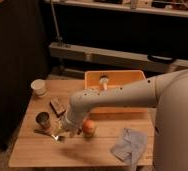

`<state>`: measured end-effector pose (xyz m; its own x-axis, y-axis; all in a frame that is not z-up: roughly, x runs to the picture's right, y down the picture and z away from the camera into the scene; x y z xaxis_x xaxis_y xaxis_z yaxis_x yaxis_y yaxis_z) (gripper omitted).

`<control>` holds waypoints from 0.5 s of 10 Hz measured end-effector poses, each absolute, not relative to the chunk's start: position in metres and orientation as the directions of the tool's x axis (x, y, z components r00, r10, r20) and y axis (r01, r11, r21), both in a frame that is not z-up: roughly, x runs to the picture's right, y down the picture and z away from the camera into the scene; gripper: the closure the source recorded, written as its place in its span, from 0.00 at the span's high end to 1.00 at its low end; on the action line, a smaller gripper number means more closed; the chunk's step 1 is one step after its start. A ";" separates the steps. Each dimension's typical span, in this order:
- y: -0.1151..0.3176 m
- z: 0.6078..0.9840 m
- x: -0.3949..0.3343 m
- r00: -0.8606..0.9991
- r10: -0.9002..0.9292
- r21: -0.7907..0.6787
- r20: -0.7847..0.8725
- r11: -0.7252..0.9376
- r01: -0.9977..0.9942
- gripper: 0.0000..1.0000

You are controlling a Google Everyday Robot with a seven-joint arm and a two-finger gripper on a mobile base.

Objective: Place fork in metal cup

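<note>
The metal cup point(43, 120) stands upright at the table's left front, dark grey and shiny. The fork point(46, 133) lies flat on the table just in front of the cup, dark handle to the left and shiny head to the right. My gripper point(62, 132) is low over the table at the fork's head end, right of the metal cup. It is not touching the fork.
A white cup point(38, 87) stands at the back left. A brown block point(57, 106) lies behind the metal cup. An orange fruit point(89, 128) sits just right of the gripper. An orange bin point(118, 79) is at the back, a blue-grey cloth point(129, 145) at the front right.
</note>
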<state>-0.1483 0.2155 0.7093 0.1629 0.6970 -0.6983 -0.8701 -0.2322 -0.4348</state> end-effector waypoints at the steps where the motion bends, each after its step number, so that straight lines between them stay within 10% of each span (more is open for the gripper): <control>1: 0.216 0.709 -0.148 0.163 0.697 -0.435 -0.698 -0.232 -0.870 0.57; 5: 0.231 0.734 -0.148 0.146 0.687 -0.415 -0.712 -0.244 -0.877 0.57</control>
